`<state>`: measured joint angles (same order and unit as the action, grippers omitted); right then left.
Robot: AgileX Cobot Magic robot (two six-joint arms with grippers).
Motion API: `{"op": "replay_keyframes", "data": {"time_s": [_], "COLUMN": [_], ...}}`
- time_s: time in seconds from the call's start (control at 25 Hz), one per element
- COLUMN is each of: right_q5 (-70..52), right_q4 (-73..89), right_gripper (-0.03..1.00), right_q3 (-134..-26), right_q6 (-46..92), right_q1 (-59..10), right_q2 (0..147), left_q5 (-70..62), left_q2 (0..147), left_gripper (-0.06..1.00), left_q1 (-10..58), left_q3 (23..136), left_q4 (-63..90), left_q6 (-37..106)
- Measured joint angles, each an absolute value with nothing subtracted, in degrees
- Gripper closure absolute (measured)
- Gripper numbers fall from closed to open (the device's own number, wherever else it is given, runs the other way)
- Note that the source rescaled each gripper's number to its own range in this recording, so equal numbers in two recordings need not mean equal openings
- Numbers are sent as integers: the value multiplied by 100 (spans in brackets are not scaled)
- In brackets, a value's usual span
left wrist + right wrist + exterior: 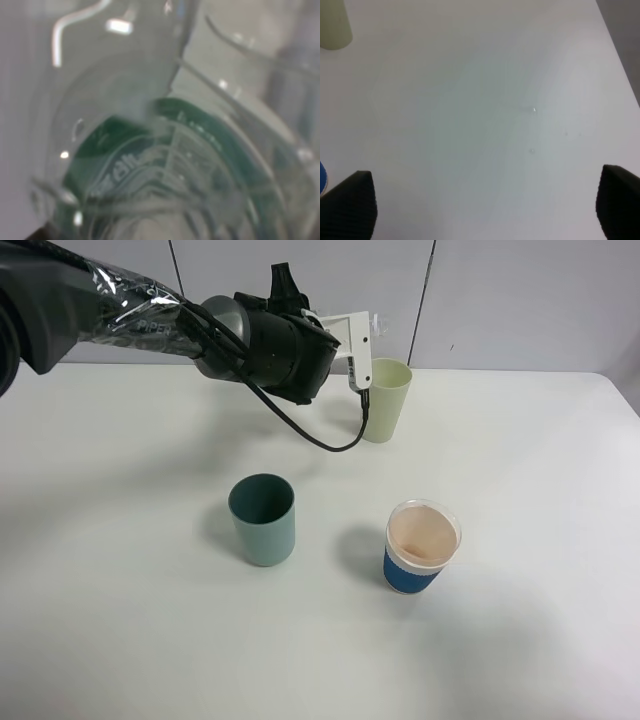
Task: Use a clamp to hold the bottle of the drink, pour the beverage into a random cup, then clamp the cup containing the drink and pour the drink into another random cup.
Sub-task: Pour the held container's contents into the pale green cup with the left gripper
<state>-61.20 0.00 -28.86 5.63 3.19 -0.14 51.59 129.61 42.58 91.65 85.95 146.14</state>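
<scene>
L arm [90,300], wrapped in clear plastic film, comes in from the far-L corner and reaches over the table [120,620] toward the back middle. Its black wrist hangs above the surface, w/ a white camera bracket [355,340] on the side toward the tumbler. A black cable [320,440] loops under it.

L gripper [287,290] is closed. Fingers themselves can't be made out in either view. The bottle [165,165] fills the L wrist view right up against the lens: clear plastic, dark green label, white lettering, blurred. So the grip is on the bottle. In the high view the bottle is mostly hidden behind the wrist, only a clear bit showing just past the bracket; can't tell its tilt.

Teal cup [263,518] stands upright front-L of centre, well apart from the arm, dark inside. Can't tell if any liquid is in it.

Tumbler [385,400], pale yellow-green, stands upright at the back, just beside the bracket. Contents not visible.

Paper cup [421,545], blue sleeve and pinkish-tan inside, stands upright R of the teal cup and near it, nearer the front than the tumbler.

R gripper [485,210] isn't in the high view. Its wrist view shows 2 black fingertips [350,205] spread wide w/ only bare table between them: open, holding nothing. The tumbler's base and a sliver of blue sit at 1 edge of that view.
</scene>
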Motion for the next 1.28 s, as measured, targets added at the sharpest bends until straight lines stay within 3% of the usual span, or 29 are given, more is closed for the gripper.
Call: {"op": "replay_keyframes", "data": {"time_s": [1.28], "right_q5": [-6120], "right_q4": [0], "right_gripper": [30], "right_q3": [-2886], "right_q6": [563], "right_q1": [319], "right_q2": [-14], "left_q5": [5664], "left_q2": [12961], "left_gripper": [91], "left_q1": [4258], "left_q3": [9172], "left_q4": [8342], "left_q6": [15781]}}
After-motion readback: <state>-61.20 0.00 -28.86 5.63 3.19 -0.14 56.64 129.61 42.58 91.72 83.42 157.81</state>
